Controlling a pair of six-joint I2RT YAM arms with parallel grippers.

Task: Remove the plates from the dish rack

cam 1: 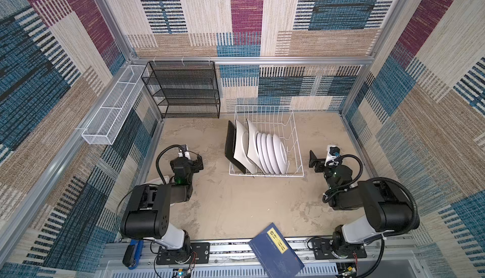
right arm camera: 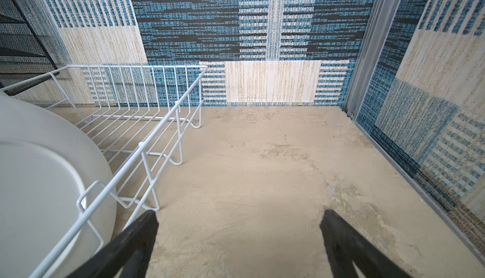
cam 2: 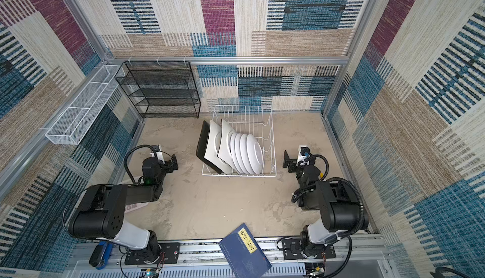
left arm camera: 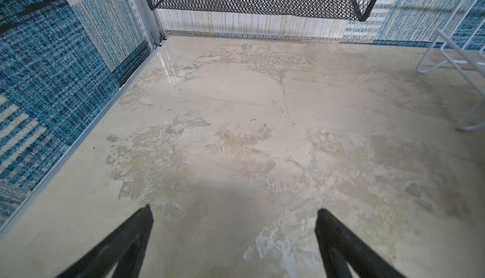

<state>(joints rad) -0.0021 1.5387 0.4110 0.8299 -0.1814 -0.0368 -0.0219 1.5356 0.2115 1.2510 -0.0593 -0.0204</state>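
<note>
The white wire dish rack stands at the back middle of the table. Square plates, one black and the others white, lean in its left part, and several round white plates stand on edge beside them. My left gripper hovers open over bare table, left of the rack and apart from it. On the rack's right side my right gripper is open and empty. The right wrist view shows a round plate behind the rack's side wire.
A black mesh shelf unit hangs at the back left against the wall. A long white mesh tray hangs on the left wall. A blue book lies across the front rail. Patterned walls close in three sides.
</note>
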